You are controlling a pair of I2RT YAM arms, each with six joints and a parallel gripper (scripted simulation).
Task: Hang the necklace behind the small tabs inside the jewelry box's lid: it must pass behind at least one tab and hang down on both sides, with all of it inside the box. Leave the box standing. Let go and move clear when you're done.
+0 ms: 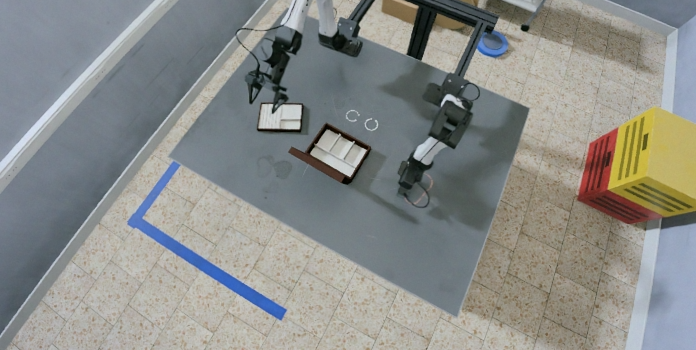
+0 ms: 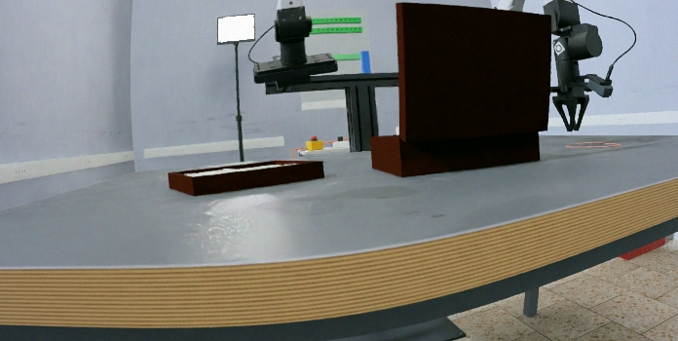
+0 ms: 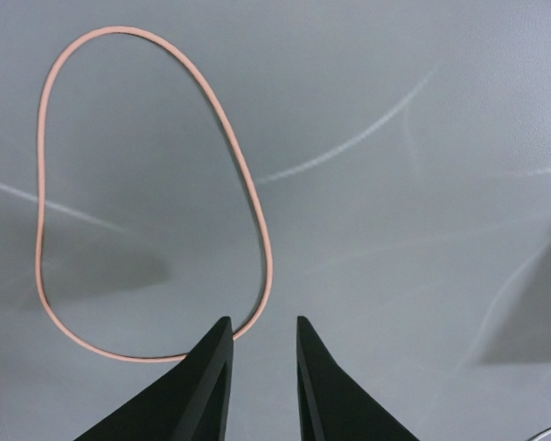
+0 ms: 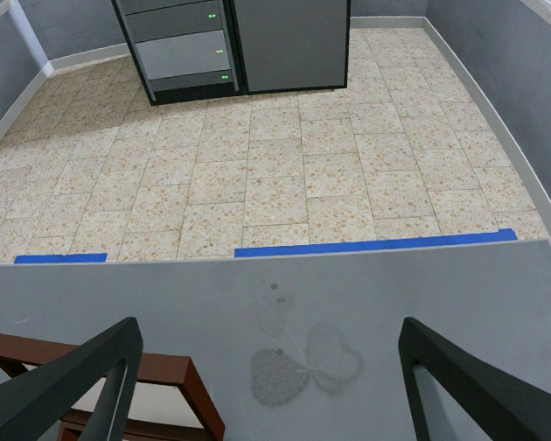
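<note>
Table [image 1: 320,228] [image 2: 161,227]: soft arm shadows; glare patch in exterior view.
Exterior view: table edge curved by distortion.
Wrist views: evenly lit, sharp.
</note>
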